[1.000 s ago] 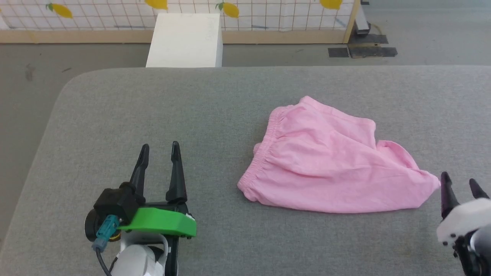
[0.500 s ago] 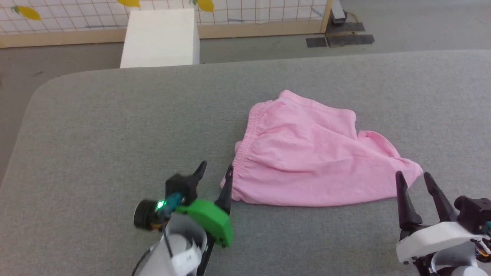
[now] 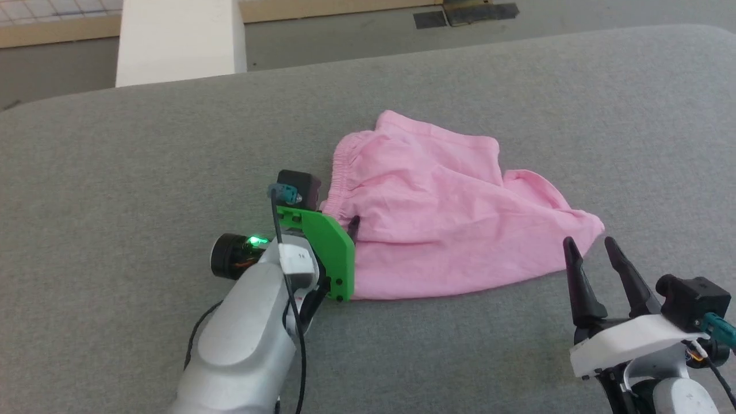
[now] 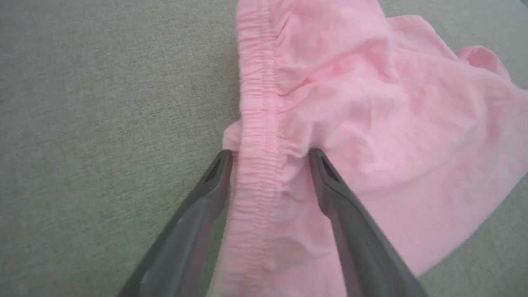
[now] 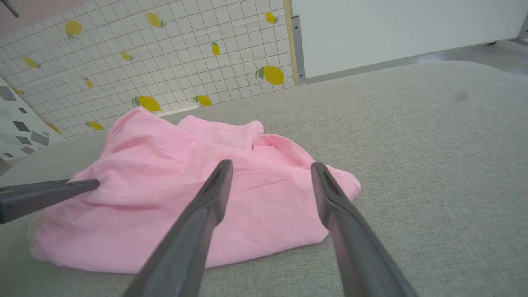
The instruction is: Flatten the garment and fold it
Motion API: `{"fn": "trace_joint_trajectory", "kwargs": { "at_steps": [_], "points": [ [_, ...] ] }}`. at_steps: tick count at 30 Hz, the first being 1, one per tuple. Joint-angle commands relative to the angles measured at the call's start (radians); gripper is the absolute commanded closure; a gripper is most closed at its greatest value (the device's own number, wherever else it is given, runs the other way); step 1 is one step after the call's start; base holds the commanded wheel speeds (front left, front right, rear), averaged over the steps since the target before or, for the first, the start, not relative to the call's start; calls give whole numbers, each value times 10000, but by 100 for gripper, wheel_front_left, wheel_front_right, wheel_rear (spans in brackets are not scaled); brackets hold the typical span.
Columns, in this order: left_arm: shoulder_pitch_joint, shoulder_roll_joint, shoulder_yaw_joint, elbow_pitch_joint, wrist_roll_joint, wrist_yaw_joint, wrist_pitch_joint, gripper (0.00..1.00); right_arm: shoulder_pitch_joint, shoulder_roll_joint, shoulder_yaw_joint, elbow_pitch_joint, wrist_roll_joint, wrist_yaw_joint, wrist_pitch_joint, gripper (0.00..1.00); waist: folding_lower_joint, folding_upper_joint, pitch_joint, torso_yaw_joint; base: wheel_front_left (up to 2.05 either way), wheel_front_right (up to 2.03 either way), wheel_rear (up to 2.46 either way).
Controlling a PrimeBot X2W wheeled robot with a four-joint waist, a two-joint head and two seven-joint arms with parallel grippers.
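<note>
Garment (image 3: 437, 218) on the padded table (image 3: 115, 172), a gripper at each end

The left gripper (image 4: 270, 154) sits at the garment's left edge, fingers straddling the waistband. The right gripper (image 3: 589, 244) stands just before the garment's right corner. A block (image 3: 178, 40) stands behind the garment to its left, beyond the table.

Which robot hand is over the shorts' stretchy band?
The left gripper, with the green part: its open fingers straddle the waistband. The right gripper is by a leg.
</note>
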State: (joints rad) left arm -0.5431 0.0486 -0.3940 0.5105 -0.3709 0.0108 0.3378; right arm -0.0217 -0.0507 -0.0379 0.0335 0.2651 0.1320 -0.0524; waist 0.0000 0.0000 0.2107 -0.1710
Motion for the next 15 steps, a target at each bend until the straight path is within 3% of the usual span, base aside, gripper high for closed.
{"fn": "trace_joint_trajectory", "kwargs": {
  "at_steps": [1, 2, 3, 4, 5, 10, 15],
  "points": [
    [-209, 23, 1, 6, -184, -61, 133, 0, -173, 4, 13, 60, 57, -13, -111, 0, 0, 0, 203, -231, 0, 0, 0],
    [-234, 23, 4, -43, -228, -112, 122, 9, -190, 4, 3, 87, 62, -13, -144, 0, 0, 0, 219, -250, 0, 0, 0],
    [-246, 23, 11, -121, -274, -167, 63, 67, -210, 4, 2, 119, 70, -13, -176, 0, 0, 0, 236, -269, 0, 0, 0],
    [-239, 25, 9, -190, -293, -199, 0, 91, -224, 4, 2, 145, 70, -13, -198, 0, 0, 0, 241, -280, 0, 0, 0],
    [-210, 41, -12, -300, -288, -242, -114, 100, -238, 4, -3, 179, 67, -13, -221, 0, 0, 0, 233, -286, 0, 0, 0],
    [304, 36, -152, -1016, -470, -414, -658, 100, -173, 4, -104, 274, 34, -13, -248, 0, 0, 0, -2, -91, 0, 0, 0],
    [1453, 122, -454, -2649, -702, -480, -571, 100, -32, 4, -182, 179, -65, -13, -148, 0, 0, 0, -365, 295, 0, 0, 0]
  ]
}}
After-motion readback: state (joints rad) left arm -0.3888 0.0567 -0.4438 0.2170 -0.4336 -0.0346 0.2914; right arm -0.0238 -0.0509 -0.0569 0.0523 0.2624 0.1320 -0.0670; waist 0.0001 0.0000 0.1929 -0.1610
